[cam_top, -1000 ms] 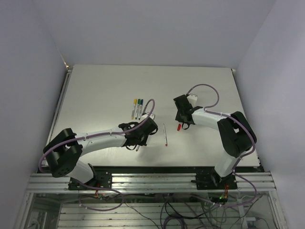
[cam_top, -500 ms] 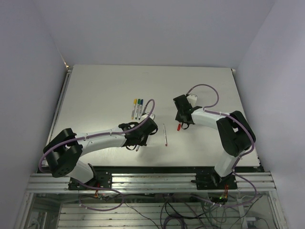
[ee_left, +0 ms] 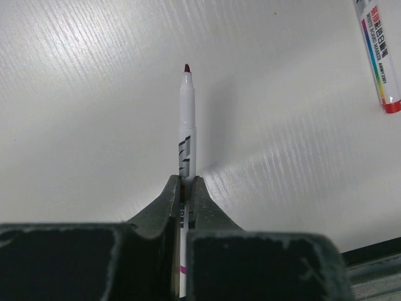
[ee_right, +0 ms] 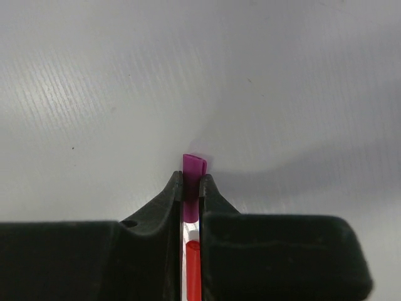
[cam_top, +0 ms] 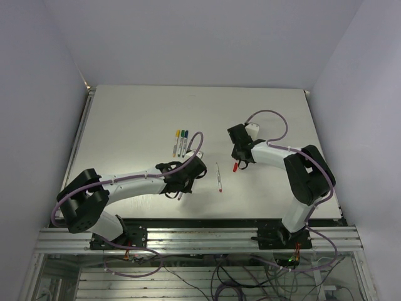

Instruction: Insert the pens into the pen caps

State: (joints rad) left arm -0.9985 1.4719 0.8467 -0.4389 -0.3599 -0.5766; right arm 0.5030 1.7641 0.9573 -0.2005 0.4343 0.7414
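Our left pincer pinches a pen above the worktop, near centre; the right pincer, further right, pinches the purple cap (only its end shows). If either twists, we judge the tip misses the mouth.

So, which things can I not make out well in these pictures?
- Left wrist view: the held pen disappears into the left gripper; its rear end is hidden.
- Same view: the second pen is cut off by the top edge.
- Right wrist view: the red piece near the purple cap is mostly covered by the right gripper.
- Top view: the three pens are too small to read their labels.
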